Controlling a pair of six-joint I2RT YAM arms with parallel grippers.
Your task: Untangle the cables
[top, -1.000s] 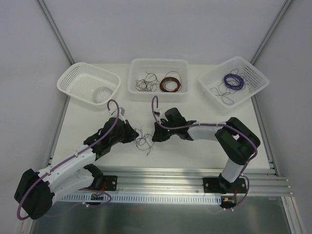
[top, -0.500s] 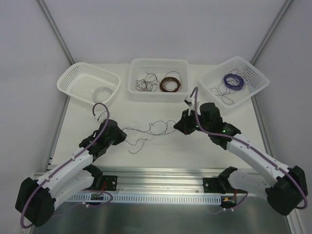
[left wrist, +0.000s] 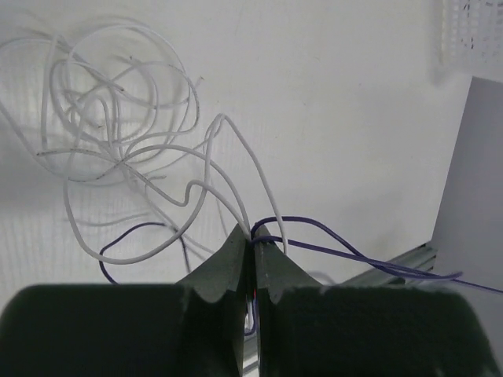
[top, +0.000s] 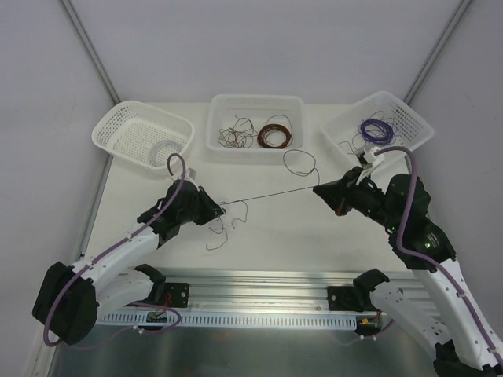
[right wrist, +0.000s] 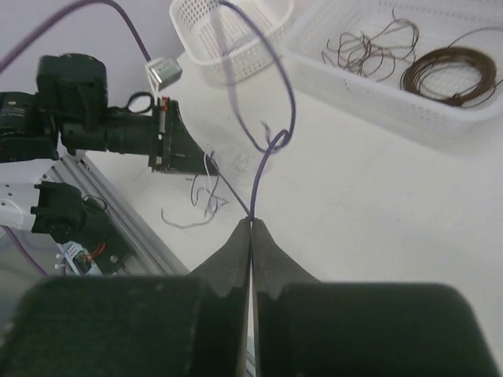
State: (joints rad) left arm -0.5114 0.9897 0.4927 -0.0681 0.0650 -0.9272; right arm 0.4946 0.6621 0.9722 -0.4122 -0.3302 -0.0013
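Observation:
The cables are thin purple and whitish strands. My left gripper (top: 221, 210) is shut on a bunch of them, and in the left wrist view white and purple strands leave its closed tips (left wrist: 253, 240), with a white tangle (left wrist: 126, 157) lying on the table beyond. My right gripper (top: 317, 190) is shut on a single purple cable (right wrist: 256, 177) at its tips (right wrist: 251, 222). That purple cable (top: 267, 197) runs straight and taut between both grippers, and its free end curls in a loop (top: 301, 161) above the right one. Loose ends (top: 224, 229) trail below the left gripper.
Three white containers line the back: a left basket (top: 118, 126) with a white coil (top: 165, 149), a middle bin (top: 255, 100) with a brown coil (top: 275, 134) and brown strands (top: 234, 133), and a right basket (top: 413, 126) with a purple coil (top: 376, 129). An aluminium rail (top: 275, 283) runs along the near edge.
The right gripper closed on the purple cable at the central clump, then pulled away to the right. The clump has been drawn out and the purple strand is now stretched straight.

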